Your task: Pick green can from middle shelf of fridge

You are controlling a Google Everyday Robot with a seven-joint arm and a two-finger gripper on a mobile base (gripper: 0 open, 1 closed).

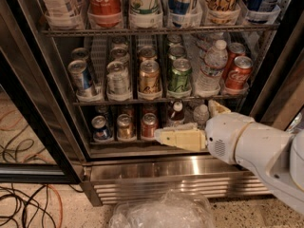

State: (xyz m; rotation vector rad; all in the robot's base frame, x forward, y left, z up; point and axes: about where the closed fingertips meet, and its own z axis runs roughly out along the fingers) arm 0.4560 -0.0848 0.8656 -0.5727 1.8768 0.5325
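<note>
The green can (pixel 180 76) stands upright at the front of its lane on the middle shelf (pixel 156 99) of the fridge (pixel 42 103), between a gold-tan can (pixel 149 77) and a clear water bottle (pixel 212 68). A second green can (pixel 175 52) stands behind it. My gripper (pixel 186 121) is below and slightly right of the green can, in front of the lower shelf. It is open and empty, with one cream finger (pixel 180 138) pointing left and the other (pixel 217 108) just under the middle shelf edge. The white arm (pixel 256 146) comes in from the right.
Red Coca-Cola cans (pixel 237 72) stand at the right of the middle shelf and blue-silver cans (pixel 81 77) at the left. Small cans and bottles (pixel 124 126) fill the lower shelf. Tall cans line the top rack. A plastic bag (pixel 161 213) and cables (pixel 23 203) lie on the floor.
</note>
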